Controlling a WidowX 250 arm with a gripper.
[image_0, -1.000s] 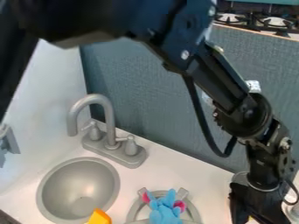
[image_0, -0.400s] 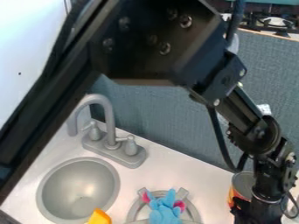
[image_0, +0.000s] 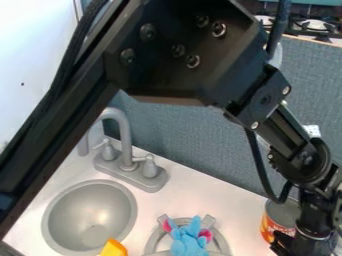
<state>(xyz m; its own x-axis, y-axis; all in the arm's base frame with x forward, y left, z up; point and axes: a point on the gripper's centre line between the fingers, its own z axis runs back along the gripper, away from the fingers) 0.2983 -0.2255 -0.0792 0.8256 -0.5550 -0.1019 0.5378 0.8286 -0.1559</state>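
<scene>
Gripper (image_0: 300, 246) sits at lower right of the camera view, near the right end of the white counter (image_0: 230, 207), pointing down. Can't tell if it's open or closed, or whether it's gripping anything. It's dark and partly cut off by the view's edge.

Nearest thing: a can (image_0: 272, 226) with a grey top and an orange-red label. Can is upright on the counter, just left of the gripper, which overlaps its right side in view. Can't confirm contact.

Arm (image_0: 187, 55) spans the view from the left edge over the top middle, then down to the right. Black cable (image_0: 260, 167) loops below its wrist section.

Left of the can, well apart: blue plush toy (image_0: 190, 244) with pink ears, on a round grey burner (image_0: 154, 241) at the bottom edge. Further left, an orange-yellow object (image_0: 114, 248) at the lower right rim of the sink (image_0: 134, 207); too cropped to identify. Sink is a round grey basin.

Behind the sink: grey faucet (image_0: 125, 132), curved spout, handle each side, partly behind the arm.

Blue-grey panel (image_0: 194, 142) runs along the counter's back. Black stove grates (image_0: 322, 34) beyond it, top right. White wall (image_0: 33, 60) on the left.
</scene>
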